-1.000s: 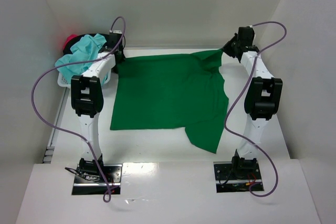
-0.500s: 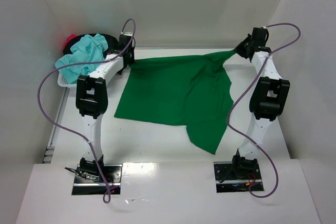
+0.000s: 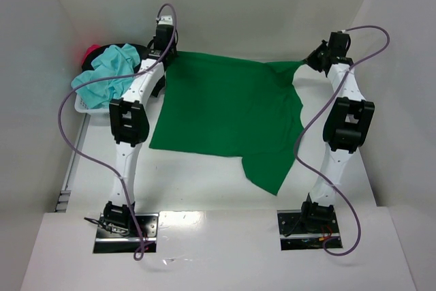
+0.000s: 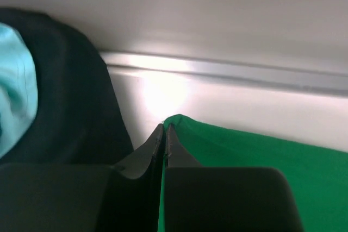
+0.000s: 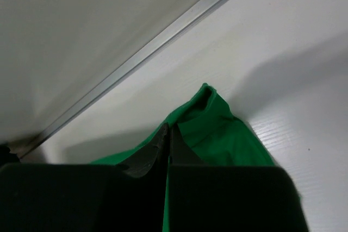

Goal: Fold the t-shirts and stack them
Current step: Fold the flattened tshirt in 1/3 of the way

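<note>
Our left gripper [image 4: 164,130] is clenched on the far left corner of the green shirt [image 3: 225,110]. It has carried that corner farther back toward the wall than half a second ago. Our right gripper [image 5: 167,130] pinches the far right corner and has barely shifted. Between them the far edge now runs straighter, and the rest drapes onto the surface [image 3: 204,185], with one flap trailing at the near right. To the left, a turquoise shirt [image 3: 109,69] and a black shirt [image 4: 76,96] lie heaped in the basket [image 3: 80,105], unmoved.
</note>
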### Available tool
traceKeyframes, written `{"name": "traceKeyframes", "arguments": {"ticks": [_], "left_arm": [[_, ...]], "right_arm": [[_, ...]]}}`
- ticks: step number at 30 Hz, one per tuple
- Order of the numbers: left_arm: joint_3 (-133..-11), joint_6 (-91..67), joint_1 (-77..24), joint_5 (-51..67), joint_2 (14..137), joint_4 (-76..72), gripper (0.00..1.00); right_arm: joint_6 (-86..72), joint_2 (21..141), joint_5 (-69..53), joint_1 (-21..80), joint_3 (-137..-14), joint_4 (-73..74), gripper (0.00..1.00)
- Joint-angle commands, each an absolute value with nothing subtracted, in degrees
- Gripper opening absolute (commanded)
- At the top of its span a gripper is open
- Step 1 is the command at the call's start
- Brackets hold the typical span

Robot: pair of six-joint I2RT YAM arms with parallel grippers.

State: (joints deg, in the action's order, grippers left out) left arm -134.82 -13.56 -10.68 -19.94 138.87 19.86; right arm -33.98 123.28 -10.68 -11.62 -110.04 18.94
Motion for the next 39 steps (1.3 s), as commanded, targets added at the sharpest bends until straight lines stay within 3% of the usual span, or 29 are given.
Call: {"name": "traceKeyframes", "arguments": {"ticks": [1, 4, 10, 18, 23, 27, 39], "left_arm": [[-143.24, -12.13, -9.15, -22.68, 143.87, 23.28, 0.00], [-150.11, -11.51, -9.14, -21.54, 147.74, 25.22, 0.00], [-150.12, -12.04, -8.62, -21.01, 148.97, 27.16, 0.00], [-139.24, -11.51, -8.09, -18.82, 142.04, 26.82, 0.00], [-119.40, -10.37, -8.09, -17.14, 131.93, 19.43, 0.00], [-113.31, -10.37, -7.56, -16.08, 129.38, 18.11, 0.00], [-111.27, -11.51, -7.56, -15.03, 131.13, 19.24, 0.00]], "right_arm": [[-33.05, 122.96, -10.72, -12.04, -109.26, 17.49, 0.00], [-33.05, 121.82, -10.72, -12.04, -107.76, 16.96, 0.00], [-34.27, 116.73, -11.25, -10.99, -101.27, 14.94, 0.00], [-37.61, 106.36, -10.73, -8.53, -86.68, 10.29, 0.00], [-38.23, 102.75, -10.72, -8.00, -79.64, 9.67, 0.00], [-38.76, 102.22, -10.20, -8.00, -76.30, 9.14, 0.00], [-39.29, 101.60, -10.20, -7.47, -67.33, 7.56, 0.00]]}}
